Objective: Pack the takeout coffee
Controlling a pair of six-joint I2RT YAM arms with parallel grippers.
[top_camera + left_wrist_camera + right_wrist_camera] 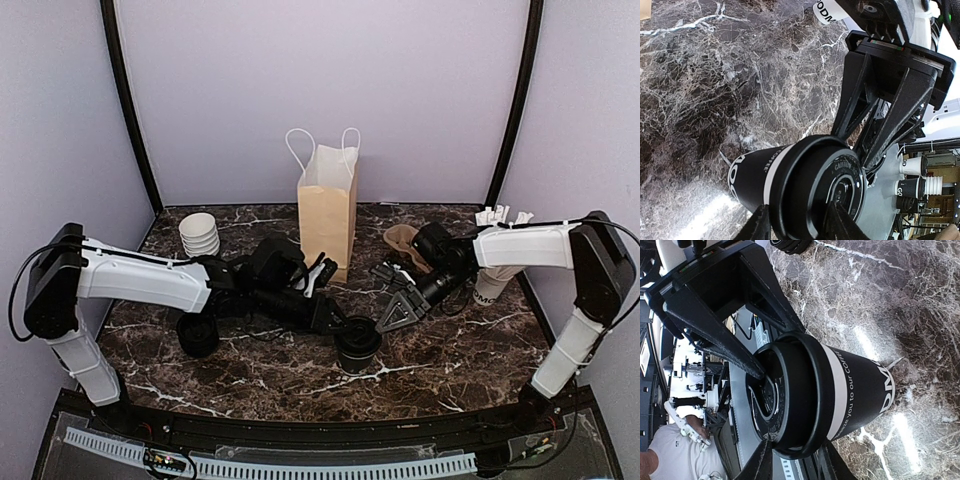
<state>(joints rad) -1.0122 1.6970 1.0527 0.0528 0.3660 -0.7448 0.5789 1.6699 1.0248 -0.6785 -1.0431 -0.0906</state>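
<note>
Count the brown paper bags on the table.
1. The brown paper bag stands upright at back centre, behind the takeout coffee. The arms hide some tabletop, so another lying flat could go unseen.

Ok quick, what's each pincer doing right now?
Left pincer: closing on the coffee cup.
Right pincer: around the cup's lid; cannot tell if it's squeezing.
</note>
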